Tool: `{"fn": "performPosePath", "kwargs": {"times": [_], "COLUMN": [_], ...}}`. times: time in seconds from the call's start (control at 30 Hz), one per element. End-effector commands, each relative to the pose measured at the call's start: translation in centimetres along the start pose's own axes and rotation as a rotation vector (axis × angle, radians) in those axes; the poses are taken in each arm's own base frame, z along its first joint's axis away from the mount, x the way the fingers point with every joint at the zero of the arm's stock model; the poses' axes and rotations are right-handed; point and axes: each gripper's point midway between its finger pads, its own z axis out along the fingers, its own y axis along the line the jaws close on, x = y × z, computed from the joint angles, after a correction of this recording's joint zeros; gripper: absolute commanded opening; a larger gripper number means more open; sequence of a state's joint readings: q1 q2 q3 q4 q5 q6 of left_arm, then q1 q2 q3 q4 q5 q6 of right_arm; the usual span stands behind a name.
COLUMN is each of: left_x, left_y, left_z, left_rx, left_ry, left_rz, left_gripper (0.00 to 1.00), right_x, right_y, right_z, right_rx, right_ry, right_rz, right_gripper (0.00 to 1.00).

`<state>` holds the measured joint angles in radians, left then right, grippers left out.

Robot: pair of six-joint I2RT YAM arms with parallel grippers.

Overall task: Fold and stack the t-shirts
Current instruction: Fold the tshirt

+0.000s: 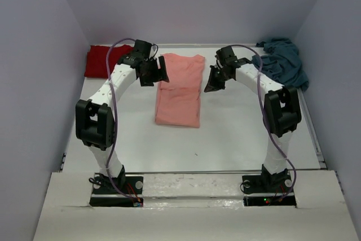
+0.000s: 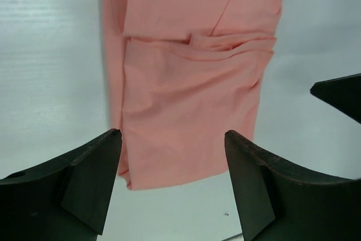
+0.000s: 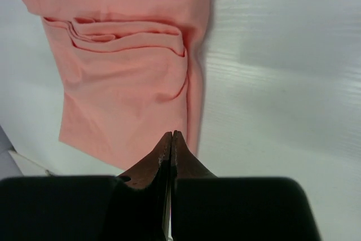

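Note:
The salmon-pink t-shirt [image 1: 180, 90] lies flat mid-table, folded into a long narrow strip running front to back. My left gripper [image 1: 154, 76] hovers at its back left edge. In the left wrist view that gripper [image 2: 172, 135] is open and empty, with the pink shirt [image 2: 192, 83] below it. My right gripper [image 1: 214, 82] hangs just off the shirt's right edge. The right wrist view shows this gripper [image 3: 171, 134] shut with nothing between its jaws, above the pink shirt [image 3: 124, 83]. A folded dark red t-shirt [image 1: 100, 60] sits back left. A teal-blue t-shirt [image 1: 285, 61] lies crumpled back right.
The white table [image 1: 237, 134] is boxed in by pale walls at the left, back and right. A raised white ledge [image 1: 192, 196] at the near edge carries both arm bases. A dark finger of the right gripper [image 2: 339, 95] shows at the right edge of the left wrist view.

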<state>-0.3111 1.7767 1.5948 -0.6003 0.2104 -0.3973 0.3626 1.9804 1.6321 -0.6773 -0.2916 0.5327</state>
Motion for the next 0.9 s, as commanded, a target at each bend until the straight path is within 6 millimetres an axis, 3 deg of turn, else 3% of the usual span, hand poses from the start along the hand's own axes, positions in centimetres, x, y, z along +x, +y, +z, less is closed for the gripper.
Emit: {"fn": "performPosePath", "kwargs": {"times": [0.0,0.13,0.43,0.6,0.87], "left_x": [3.7,6.1,7.1,7.6,10.7], "left_y": [1.7,2.7,3.1,3.0,3.3], "left_z": [-0.1,0.1,-0.4,-0.4,0.1], "left_rx": [-0.028,-0.022,-0.003,0.012,0.114], "left_ry": [0.088,0.137,0.164,0.184,0.273], "left_rz": [-0.009,-0.022,-0.029,-0.036,-0.125], "left_gripper": [0.82,0.82,0.82,0.82,0.82], "right_x": [2.9,3.1,3.0,2.9,3.4], "right_y": [2.5,3.9,4.9,4.2,3.4], "right_z": [1.2,3.3,6.9,7.9,8.2], "right_rx": [-0.089,-0.135,-0.168,-0.142,-0.124], "right_ry": [0.1,0.134,0.184,0.181,0.193], "right_rz": [0.022,0.029,0.031,0.022,0.011], "right_gripper": [0.0,0.0,0.0,0.0,0.0]}}
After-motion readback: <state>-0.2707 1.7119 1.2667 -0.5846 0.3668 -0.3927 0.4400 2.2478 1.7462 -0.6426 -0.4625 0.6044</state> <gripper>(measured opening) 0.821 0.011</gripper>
